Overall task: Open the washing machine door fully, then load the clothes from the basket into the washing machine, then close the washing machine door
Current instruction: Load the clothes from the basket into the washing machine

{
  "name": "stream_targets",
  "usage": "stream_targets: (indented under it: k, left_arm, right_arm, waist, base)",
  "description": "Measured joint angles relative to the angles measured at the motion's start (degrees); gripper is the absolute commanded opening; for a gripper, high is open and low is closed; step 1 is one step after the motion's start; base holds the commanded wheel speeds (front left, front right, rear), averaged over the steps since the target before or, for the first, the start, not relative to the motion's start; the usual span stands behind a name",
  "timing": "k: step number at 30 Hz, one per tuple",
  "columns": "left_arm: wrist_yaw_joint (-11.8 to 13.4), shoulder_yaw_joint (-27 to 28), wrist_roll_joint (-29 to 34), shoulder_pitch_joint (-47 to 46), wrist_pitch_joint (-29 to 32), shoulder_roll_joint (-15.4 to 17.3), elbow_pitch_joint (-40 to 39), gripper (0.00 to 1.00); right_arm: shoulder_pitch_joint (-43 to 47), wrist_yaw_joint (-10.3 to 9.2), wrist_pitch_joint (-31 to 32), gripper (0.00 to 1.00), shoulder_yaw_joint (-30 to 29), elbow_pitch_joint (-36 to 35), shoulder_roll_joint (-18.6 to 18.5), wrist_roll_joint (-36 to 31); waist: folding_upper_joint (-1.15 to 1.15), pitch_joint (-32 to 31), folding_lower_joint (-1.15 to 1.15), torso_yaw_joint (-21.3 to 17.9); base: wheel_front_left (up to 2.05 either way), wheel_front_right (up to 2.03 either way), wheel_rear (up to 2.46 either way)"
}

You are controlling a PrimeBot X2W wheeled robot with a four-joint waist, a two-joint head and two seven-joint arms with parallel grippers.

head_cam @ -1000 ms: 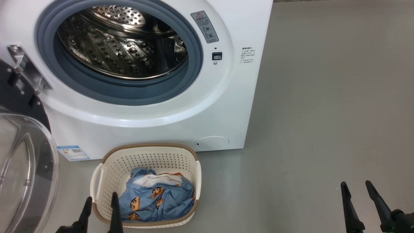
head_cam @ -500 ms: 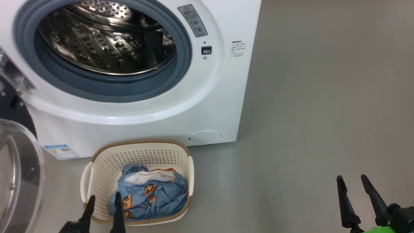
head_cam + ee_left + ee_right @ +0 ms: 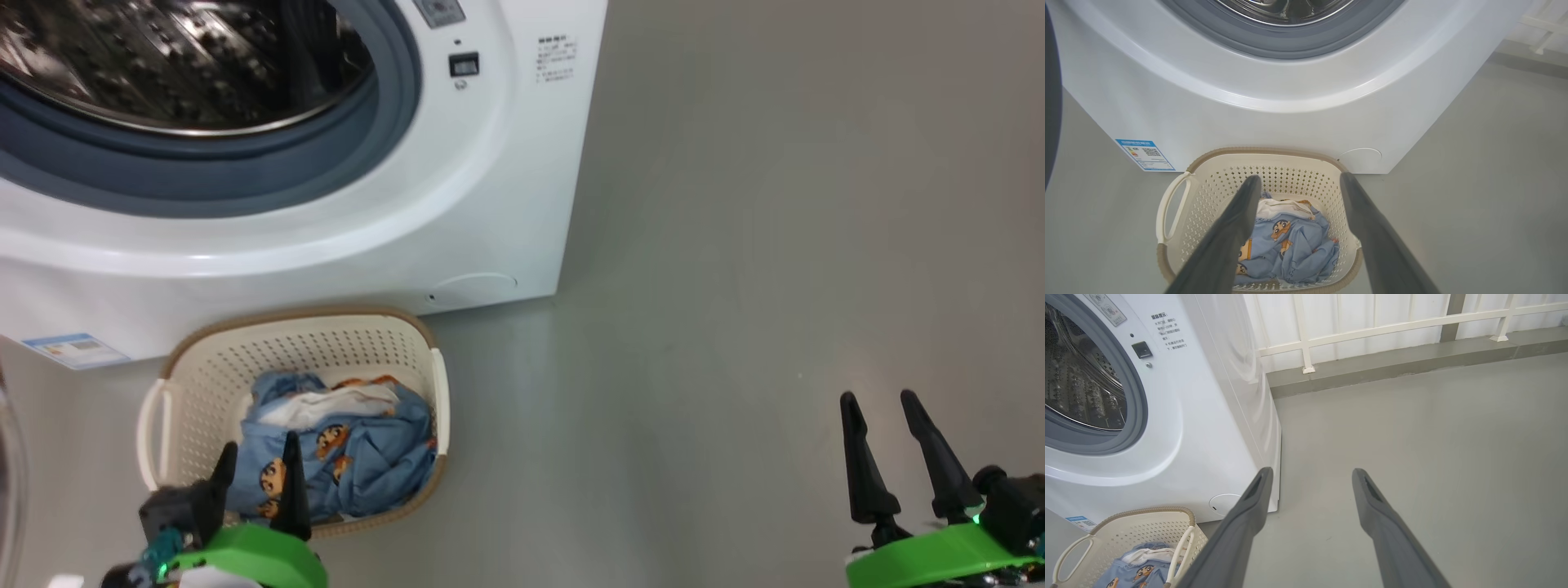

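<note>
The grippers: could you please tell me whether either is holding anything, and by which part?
Nothing is held. The left gripper hangs open over the clothes in the basket; the right gripper is open over the floor.

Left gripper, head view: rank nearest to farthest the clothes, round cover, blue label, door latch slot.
1. Clothes, in the basket, at the left gripper.
2. Blue label, low left, and round cover, low right: too close to call.
3. Door latch slot, higher on the washing machine.
</note>
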Motion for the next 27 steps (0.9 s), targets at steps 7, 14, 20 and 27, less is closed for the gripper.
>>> stream_targets:
  k: [7, 14, 20, 27]
  left_arm:
    - [0.6, 0.3, -0.7, -5.9, 5.4, 0.7, 3.8, 1.00]
    - [2.2, 1.2, -1.5, -12.4, 10.5, 3.0, 8.6, 1.00]
    - [3.4, 1.9, -1.9, -17.1, 14.5, 4.7, 14.1, 1.00]
    - [5.5, 2.9, -2.6, -24.4, 17.8, 5.6, 20.7, 1.00]
  right_arm:
    - [-4.2, 0.00, 0.0, 1.00, 0.8, 0.1, -0.2, 1.4]
    - [-7.9, 0.00, 0.0, 1.00, 1.8, 0.1, -0.7, 2.8]
    - [-10.7, 0.00, 0.0, 1.00, 3.3, 0.1, -1.2, 3.1]
    - [-13.3, 0.00, 0.0, 1.00, 5.8, 0.3, -2.0, 4.5]
  waist:
    - [0.00, 5.0, 0.00, -1.9]
    - [0.00, 10.6, 0.00, -4.1]
    - [0.00, 14.7, 0.00, -5.6]
    - [0.00, 19.7, 0.00, -6.9]
  base:
    - [0.00, 0.00, 0.00]
    - [0.00, 0.00, 0.00]
    - [0.00, 0.00, 0.00]
    - [0.00, 0.00, 0.00]
